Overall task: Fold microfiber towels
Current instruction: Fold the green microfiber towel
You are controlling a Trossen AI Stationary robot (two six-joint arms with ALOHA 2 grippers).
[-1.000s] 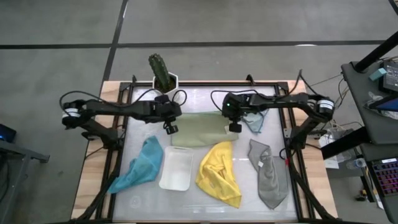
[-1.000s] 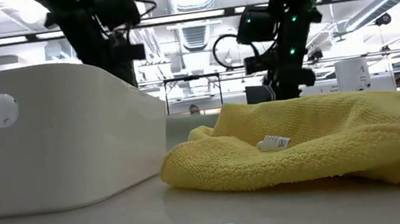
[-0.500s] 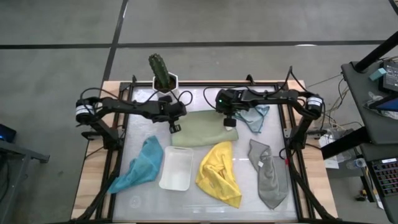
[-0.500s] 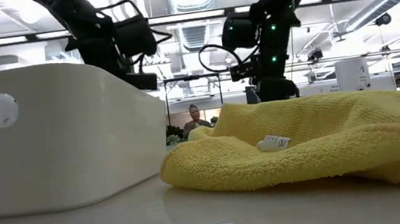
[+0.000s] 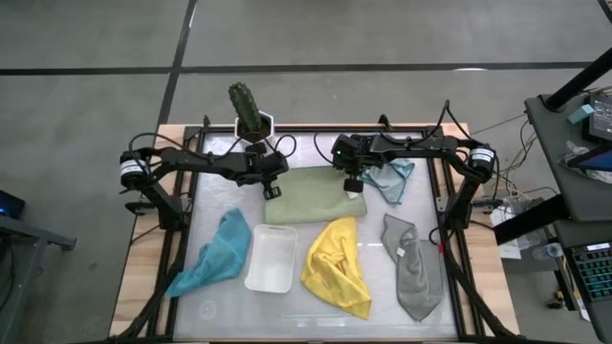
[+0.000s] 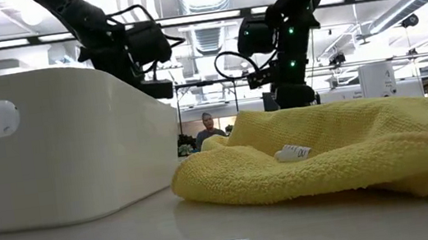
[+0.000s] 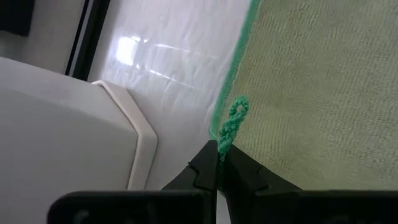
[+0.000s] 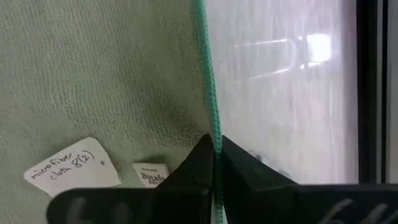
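The pale green towel (image 5: 311,196) lies spread flat at the table's far middle, with a darker green stitched border. My left gripper (image 5: 272,192) is shut at its left far corner, and my right gripper (image 5: 353,187) is shut at its far edge, near the right corner. A handwritten tag (image 8: 71,167) lies on the cloth beside the right fingers. The light blue towel (image 5: 392,180), yellow towel (image 5: 337,263), grey towel (image 5: 411,268) and teal towel (image 5: 215,253) lie crumpled on the table, untouched. My left gripper pinches the pale green towel's stitched border at a corner (image 7: 224,134), where a loose green thread curls. The fingers slant down from the table's left. The rest of the cloth lies flat on the table. My right gripper pinches the towel's green stitched edge (image 8: 211,134) between its two fingertips, slanting down from the right. The edge runs straight away from the fingers. The cloth beside them lies flat on the table.
A white tray (image 5: 271,258) sits near of the green towel, between the teal and yellow towels. A potted cactus (image 5: 251,115) stands at the far edge. Black frame rails run along both sides of the table.
My left gripper has come down and gone a little toward the table's right. My right gripper has shifted a little toward the far edge and the left. Both have stayed shut. The pale green towel now shows wider on its right side.
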